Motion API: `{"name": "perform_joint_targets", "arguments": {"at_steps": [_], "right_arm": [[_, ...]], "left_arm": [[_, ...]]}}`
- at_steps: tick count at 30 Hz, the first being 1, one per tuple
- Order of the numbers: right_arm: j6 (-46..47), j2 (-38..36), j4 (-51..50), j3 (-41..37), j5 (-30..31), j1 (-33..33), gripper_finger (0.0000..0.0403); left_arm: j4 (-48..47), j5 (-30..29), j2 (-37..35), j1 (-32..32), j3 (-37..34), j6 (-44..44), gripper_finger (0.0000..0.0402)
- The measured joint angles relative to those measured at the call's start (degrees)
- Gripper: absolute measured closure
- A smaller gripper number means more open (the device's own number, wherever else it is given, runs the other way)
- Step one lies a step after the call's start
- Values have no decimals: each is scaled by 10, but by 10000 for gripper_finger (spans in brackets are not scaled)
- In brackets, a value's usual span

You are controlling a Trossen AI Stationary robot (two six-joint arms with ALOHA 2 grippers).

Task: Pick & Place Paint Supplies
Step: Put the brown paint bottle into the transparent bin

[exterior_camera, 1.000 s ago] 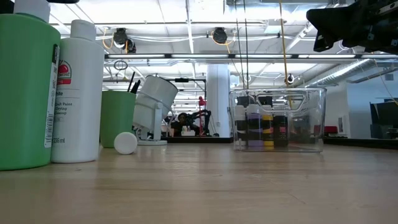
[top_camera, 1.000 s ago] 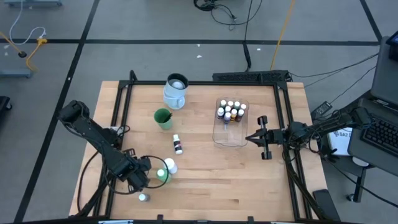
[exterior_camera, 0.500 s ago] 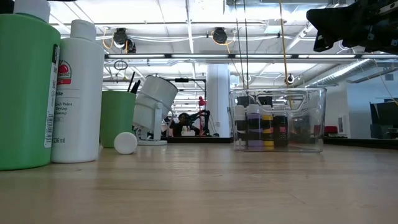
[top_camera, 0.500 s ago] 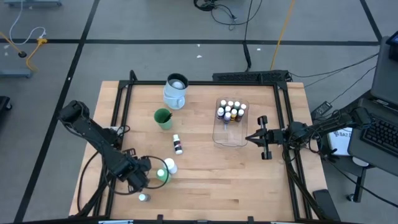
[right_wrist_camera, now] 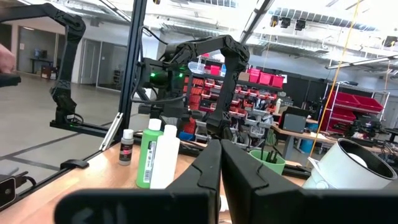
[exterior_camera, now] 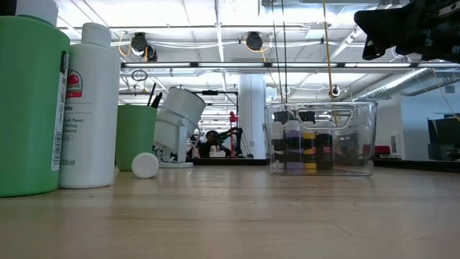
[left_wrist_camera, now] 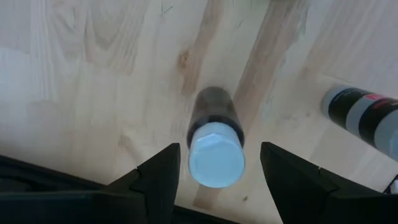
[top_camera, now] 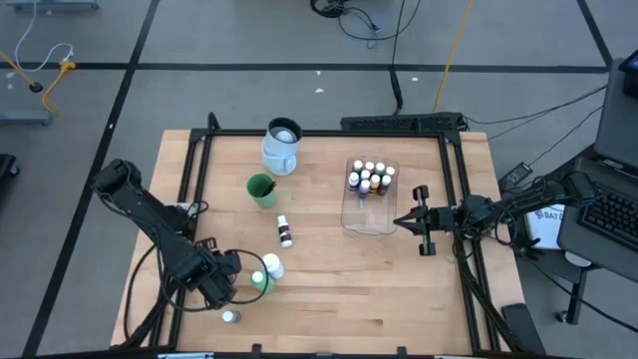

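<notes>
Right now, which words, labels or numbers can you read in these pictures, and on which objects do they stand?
"226 ml": on the label of the white bottle, low view.
"Paint" and "Drying": cut-off words on that same label.
Red logo on that label: too small to read.
Label on the small dark bottle, left wrist view: blurred, unreadable.

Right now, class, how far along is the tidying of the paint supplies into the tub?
Done: a cluster of small bottles stands in the tub. In hand: the open left gripper straddles a small standing bottle near the table's front edge, not yet gripped. Left: a small bottle lying mid-table, the green bottle and the white bottle. The right gripper waits shut beside the tub.
</notes>
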Motion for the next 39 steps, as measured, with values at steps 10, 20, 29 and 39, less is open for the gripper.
{"name": "perform_joint_targets", "arguments": {"at_steps": [10, 20, 29, 39], "right_arm": [[0, 0, 0, 0, 0, 0, 397], [-2, 0, 0, 0, 0, 0, 397], [-2, 0, 0, 0, 0, 0, 397], [-2, 0, 0, 0, 0, 0, 397]], "left_arm": [[0, -31, 0, 3, 0, -8, 174], [-1, -18, 0, 3, 0, -9, 204], [-1, -2, 0, 15, 1, -9, 302], [-52, 52, 1, 33, 37, 26, 302]]}}
